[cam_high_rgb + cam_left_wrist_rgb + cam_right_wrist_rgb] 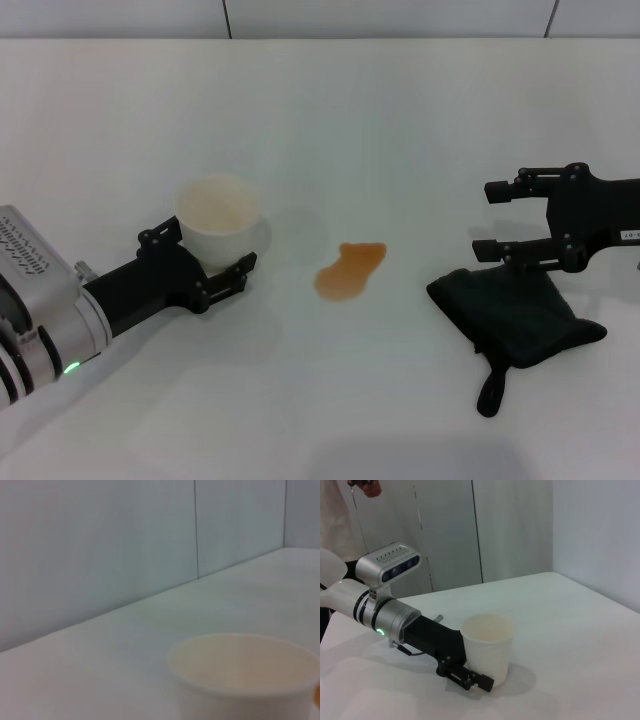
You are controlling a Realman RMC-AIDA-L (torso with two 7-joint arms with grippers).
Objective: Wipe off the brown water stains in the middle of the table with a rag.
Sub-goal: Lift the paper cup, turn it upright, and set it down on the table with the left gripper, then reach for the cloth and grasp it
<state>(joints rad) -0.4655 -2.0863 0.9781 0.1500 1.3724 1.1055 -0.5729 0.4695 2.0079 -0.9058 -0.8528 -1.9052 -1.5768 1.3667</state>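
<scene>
The brown water stains [350,270] form one small orange-brown blotch in the middle of the white table [330,120]. To its right lies the black rag [515,312], flat, with its loop tail [492,388] toward the front. My right gripper [492,218] hovers open at the rag's far edge; its nearer finger is just over the cloth and nothing is between the fingers. Left of the stain, my left gripper [200,265] is shut on a white paper cup [218,222] that stands upright on the table. The same cup [487,645] also shows in the right wrist view.
The cup [245,675] fills the lower part of the left wrist view, with grey wall panels behind the table. In the right wrist view the left arm [390,612] reaches in, and a person's hand [367,487] shows far behind it.
</scene>
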